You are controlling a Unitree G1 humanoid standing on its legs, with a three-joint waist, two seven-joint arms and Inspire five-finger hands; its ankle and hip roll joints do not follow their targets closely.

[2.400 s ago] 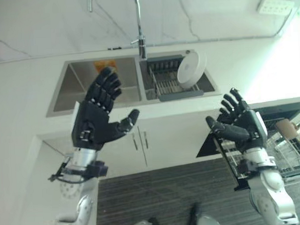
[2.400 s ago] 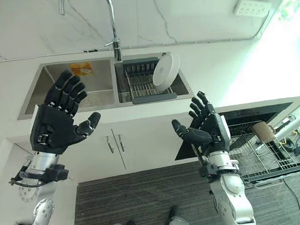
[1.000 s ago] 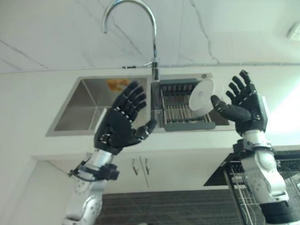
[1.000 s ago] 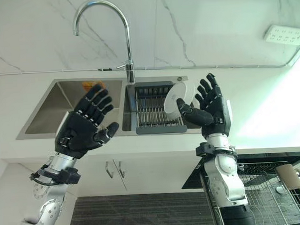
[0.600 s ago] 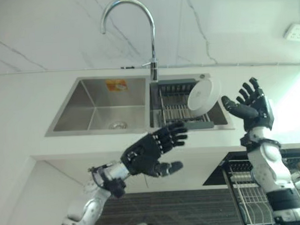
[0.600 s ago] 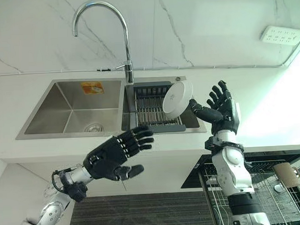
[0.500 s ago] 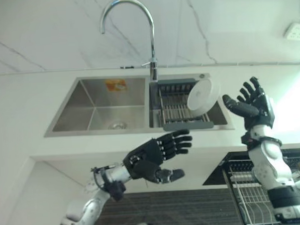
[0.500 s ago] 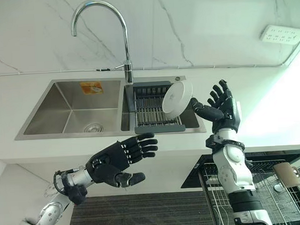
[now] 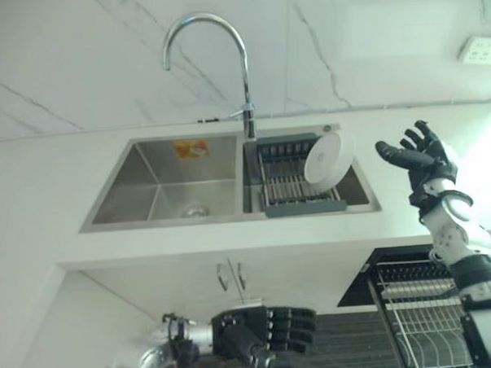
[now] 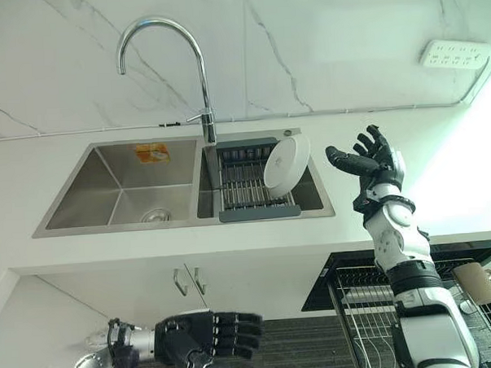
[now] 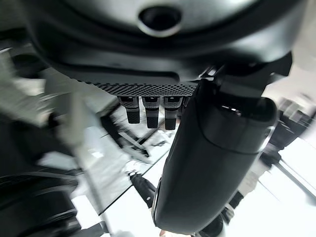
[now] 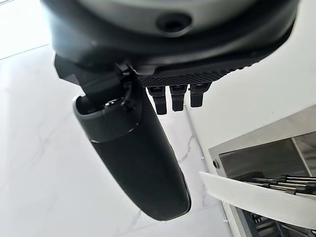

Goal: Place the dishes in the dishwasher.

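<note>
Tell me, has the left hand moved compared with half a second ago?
Yes. The left hand has dropped: it was level with the cabinet handles under the sink, and now it hangs open below them.

My left hand (image 9: 264,334) now hangs far lower than a moment ago, down in front of the cabinet doors (image 9: 231,276), fingers loosely extended. My right hand (image 9: 419,153) sits farther right of the white plate (image 9: 328,157) than before, fingers spread; it seems clear of the rim, though I can't be sure.
</note>
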